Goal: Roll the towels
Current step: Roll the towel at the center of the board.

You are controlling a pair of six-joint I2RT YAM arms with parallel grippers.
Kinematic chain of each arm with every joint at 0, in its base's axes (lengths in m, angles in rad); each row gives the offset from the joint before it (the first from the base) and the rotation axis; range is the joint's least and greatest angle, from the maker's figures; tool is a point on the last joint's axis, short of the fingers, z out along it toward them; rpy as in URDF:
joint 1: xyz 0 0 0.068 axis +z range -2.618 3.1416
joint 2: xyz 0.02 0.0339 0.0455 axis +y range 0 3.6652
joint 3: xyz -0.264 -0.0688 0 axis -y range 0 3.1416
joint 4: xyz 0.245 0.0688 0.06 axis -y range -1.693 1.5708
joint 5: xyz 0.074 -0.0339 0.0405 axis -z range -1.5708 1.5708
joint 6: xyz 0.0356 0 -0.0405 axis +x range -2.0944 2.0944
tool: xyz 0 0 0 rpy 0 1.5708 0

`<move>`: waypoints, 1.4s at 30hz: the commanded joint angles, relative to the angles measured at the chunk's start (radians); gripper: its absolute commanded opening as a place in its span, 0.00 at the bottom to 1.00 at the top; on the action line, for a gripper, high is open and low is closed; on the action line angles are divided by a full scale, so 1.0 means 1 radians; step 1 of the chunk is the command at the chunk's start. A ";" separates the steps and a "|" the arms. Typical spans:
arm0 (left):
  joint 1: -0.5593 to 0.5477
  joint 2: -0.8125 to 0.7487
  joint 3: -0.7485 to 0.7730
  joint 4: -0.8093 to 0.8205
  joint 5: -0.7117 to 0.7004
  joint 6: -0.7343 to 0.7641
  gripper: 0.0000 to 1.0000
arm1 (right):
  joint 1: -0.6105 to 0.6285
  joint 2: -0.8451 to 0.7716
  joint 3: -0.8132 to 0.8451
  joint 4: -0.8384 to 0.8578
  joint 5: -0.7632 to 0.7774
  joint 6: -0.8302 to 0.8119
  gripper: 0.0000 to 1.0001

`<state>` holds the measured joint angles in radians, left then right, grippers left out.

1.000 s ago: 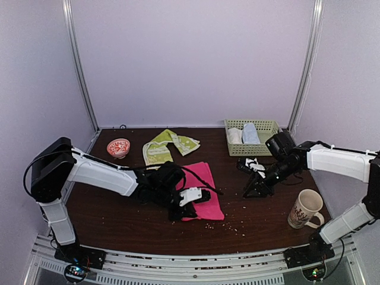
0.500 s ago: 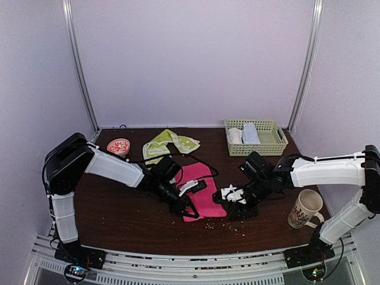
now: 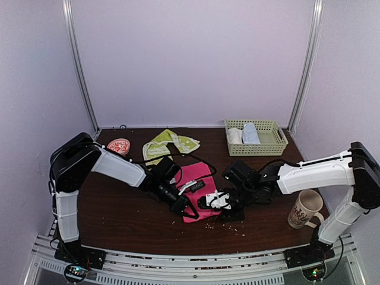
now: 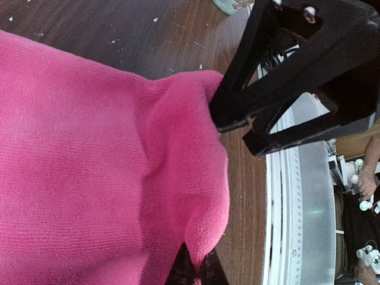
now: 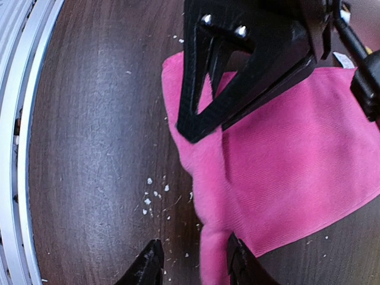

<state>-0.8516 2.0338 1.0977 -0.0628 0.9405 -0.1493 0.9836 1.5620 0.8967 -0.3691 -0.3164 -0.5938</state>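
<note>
Right hand [image 3: 217, 200], fingers spread, has arrived astride the pink towel [image 3: 200, 178] near edge; left hand [image 3: 181, 208] apparently pinches its corner; rolling can begin.

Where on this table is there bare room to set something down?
Bare wood: near-left, between the left arm and front rail; back, between the green towel and basket. Crowded: centre, where left gripper and right gripper meet at the pink towel.
</note>
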 commanded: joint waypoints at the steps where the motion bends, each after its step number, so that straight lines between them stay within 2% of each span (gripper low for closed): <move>1: 0.009 0.014 0.031 0.004 0.065 -0.029 0.00 | 0.009 -0.003 0.054 -0.001 0.052 0.026 0.38; 14: 0.017 0.043 0.037 -0.003 0.108 -0.049 0.00 | 0.037 0.118 0.061 0.063 0.066 0.020 0.40; 16: 0.018 0.045 0.037 -0.008 0.108 -0.049 0.00 | 0.037 0.137 0.066 0.065 0.050 0.026 0.36; 21: 0.018 0.039 0.040 -0.077 0.092 -0.045 0.00 | 0.034 0.151 0.085 0.009 -0.024 0.038 0.13; 26: 0.018 0.008 0.014 -0.174 0.108 -0.049 0.00 | 0.014 0.142 0.087 -0.085 -0.132 0.036 0.03; 32: 0.018 0.026 0.025 -0.229 0.159 -0.074 0.00 | -0.053 0.193 0.134 -0.222 -0.305 0.005 0.02; 36: 0.020 0.057 0.056 -0.298 0.162 -0.051 0.00 | -0.114 0.290 0.208 -0.346 -0.427 -0.043 0.01; 42: 0.029 0.088 0.065 -0.285 0.140 -0.082 0.00 | -0.177 0.424 0.284 -0.444 -0.530 -0.080 0.00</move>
<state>-0.8413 2.0907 1.1553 -0.2871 1.0805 -0.2142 0.8482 1.9194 1.1629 -0.6300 -0.7704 -0.6365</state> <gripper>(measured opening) 0.014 0.036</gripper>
